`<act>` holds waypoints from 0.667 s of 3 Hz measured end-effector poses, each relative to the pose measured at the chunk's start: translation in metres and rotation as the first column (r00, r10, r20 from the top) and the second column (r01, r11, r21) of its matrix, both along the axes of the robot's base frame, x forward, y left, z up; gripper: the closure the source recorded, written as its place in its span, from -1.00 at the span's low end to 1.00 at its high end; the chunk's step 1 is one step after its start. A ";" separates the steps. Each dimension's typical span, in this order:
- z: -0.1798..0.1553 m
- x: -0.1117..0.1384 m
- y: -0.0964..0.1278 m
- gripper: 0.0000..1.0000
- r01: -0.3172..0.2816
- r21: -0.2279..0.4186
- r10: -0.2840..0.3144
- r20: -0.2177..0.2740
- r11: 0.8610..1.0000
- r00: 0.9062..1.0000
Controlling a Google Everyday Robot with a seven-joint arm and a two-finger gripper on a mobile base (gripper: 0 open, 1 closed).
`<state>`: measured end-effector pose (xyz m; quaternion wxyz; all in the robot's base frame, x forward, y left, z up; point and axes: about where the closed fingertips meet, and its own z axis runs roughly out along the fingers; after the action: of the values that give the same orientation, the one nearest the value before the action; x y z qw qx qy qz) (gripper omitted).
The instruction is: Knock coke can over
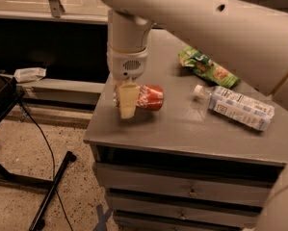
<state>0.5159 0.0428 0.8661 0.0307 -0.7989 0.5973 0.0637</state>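
- One arm (206, 23) crosses the upper view from the right. Its wrist section turns straight down over the left part of the cabinet top (182, 129).
- One gripper (127, 102) hangs below the wrist, pointing down, directly in front of the coke can (150, 97) and overlapping its left end. Whether it is wide, narrow or clamped on the can cannot be told.
- One coke can lies horizontal, long axis left to right, close to the left edge and set back from the front edge.
- Bare surface extends along the front edge and between can and bottle.
- Three drawer fronts (191, 189) sit below the front edge.
- One clear plastic bottle (237, 109) lies on its side right of the can, apart from it.
- One green snack bag (208, 67) lies farther back.
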 end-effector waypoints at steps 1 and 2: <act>-0.008 -0.005 0.007 -1.00 0.001 0.006 -0.001 -0.005 1.000 1.000; -0.008 -0.005 0.007 -1.00 0.001 0.006 -0.001 -0.005 1.000 1.000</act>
<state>0.5105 0.0503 0.8581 0.0318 -0.7983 0.5977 0.0672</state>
